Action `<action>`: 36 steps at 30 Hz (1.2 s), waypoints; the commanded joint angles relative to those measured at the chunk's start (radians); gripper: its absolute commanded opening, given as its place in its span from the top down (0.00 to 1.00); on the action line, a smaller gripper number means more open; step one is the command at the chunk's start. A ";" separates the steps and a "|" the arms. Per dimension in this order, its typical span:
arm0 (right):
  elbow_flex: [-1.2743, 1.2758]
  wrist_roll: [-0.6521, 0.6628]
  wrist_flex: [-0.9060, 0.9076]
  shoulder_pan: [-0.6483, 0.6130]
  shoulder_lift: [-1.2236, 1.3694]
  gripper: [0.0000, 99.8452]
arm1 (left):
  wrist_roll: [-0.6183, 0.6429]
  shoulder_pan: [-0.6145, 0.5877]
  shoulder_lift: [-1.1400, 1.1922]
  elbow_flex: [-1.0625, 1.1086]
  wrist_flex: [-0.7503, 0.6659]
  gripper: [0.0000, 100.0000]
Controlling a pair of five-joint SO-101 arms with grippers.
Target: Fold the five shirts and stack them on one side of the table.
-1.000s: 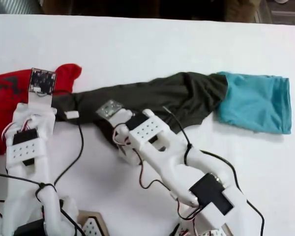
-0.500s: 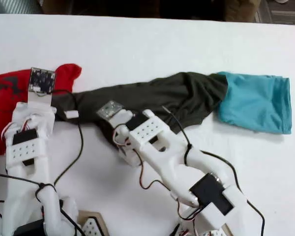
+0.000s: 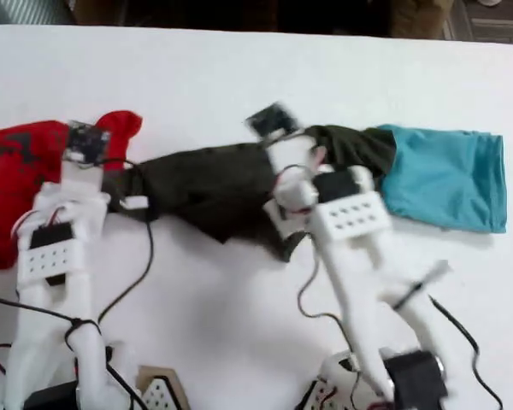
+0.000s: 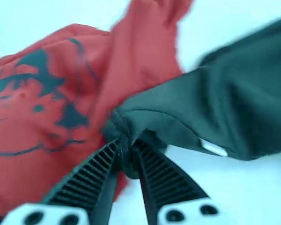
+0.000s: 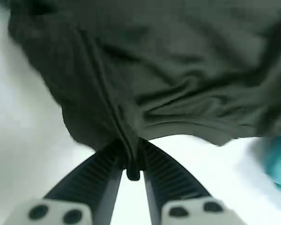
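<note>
The dark shirt (image 3: pixel 209 179) lies crumpled across the middle of the high view on the counter (image 3: pixel 239 77), between the red shirt (image 3: pixel 17 162) at the left edge and the teal shirt (image 3: pixel 449 175) at the right, and it touches both. The left arm (image 3: pixel 56 248) has its jaws closed on the shirt's left end, and the right arm (image 3: pixel 359 248) has its jaws closed on a fold near the other end. This two-point hold probably serves to stretch the shirt flat, clear of its neighbours, before folding.

Inside left gripper (image 4: pixel 129 152) jaws: dark shirt (image 4: pixel 215 108) fold, no gap.
Past them: red shirt (image 4: pixel 51 108) blocks.
Inside right gripper (image 5: pixel 131 157) jaws: same shirt.
Either side: bare table (image 5: pixel 18 122).
</note>
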 commanded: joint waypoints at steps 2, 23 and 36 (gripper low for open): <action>-0.041 -0.031 -0.104 0.130 -0.113 0.98 | 0.002 0.100 -0.008 -0.096 0.104 0.97; -0.726 -0.031 -0.042 0.372 -0.245 0.98 | 0.002 0.170 -0.015 -1.164 0.815 0.97; -0.931 0.017 -0.045 0.374 -0.374 0.98 | 0.002 0.170 -0.015 -1.623 1.063 0.97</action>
